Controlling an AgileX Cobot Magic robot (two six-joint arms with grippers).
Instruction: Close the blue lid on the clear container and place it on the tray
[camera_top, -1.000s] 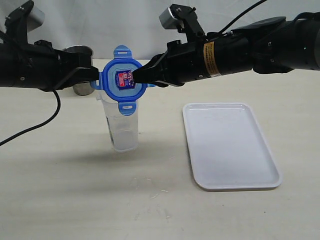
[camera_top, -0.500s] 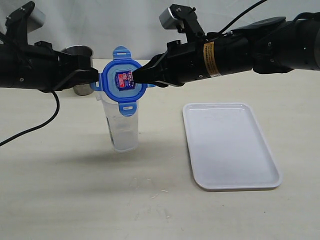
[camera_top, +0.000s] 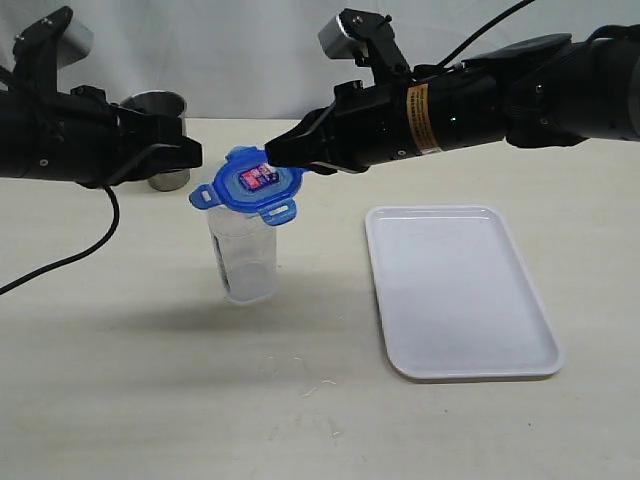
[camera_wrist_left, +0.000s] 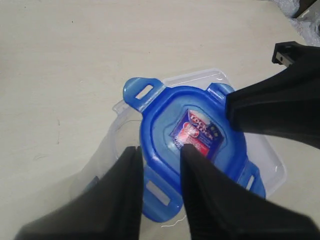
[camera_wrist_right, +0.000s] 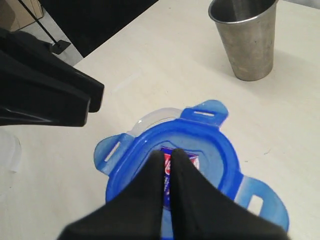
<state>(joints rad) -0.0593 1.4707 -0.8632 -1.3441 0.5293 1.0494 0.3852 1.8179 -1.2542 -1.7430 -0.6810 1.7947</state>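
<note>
Pressed together, the jaws of the right gripper (camera_wrist_right: 167, 154) meet in a single point, and they pinch the blue lid (camera_top: 246, 186) by its edge. We see the jaws of the left gripper (camera_wrist_left: 160, 150) spread a little, with an open gap between the two fingers. In the exterior view this gripper hangs just up and left of the lid, apart from it and holding nothing.

We find the lid lying over the mouth of the clear container (camera_top: 243, 258), sticker side up and tilted, its left edge lower than its right. It does not sit square: in the left wrist view part of the container's clear rim shows beyond the blue edge. All the snap flaps that we can see stick outward, none folded down against the wall.

We place the container upright on the pale table (camera_top: 150, 380), left of centre. To its right, apart from it, the white tray (camera_top: 460, 290) lies flat with nothing on it. At the far left a grey metal cup (camera_wrist_right: 245, 40) stands behind the left arm, apart from the container.
</note>
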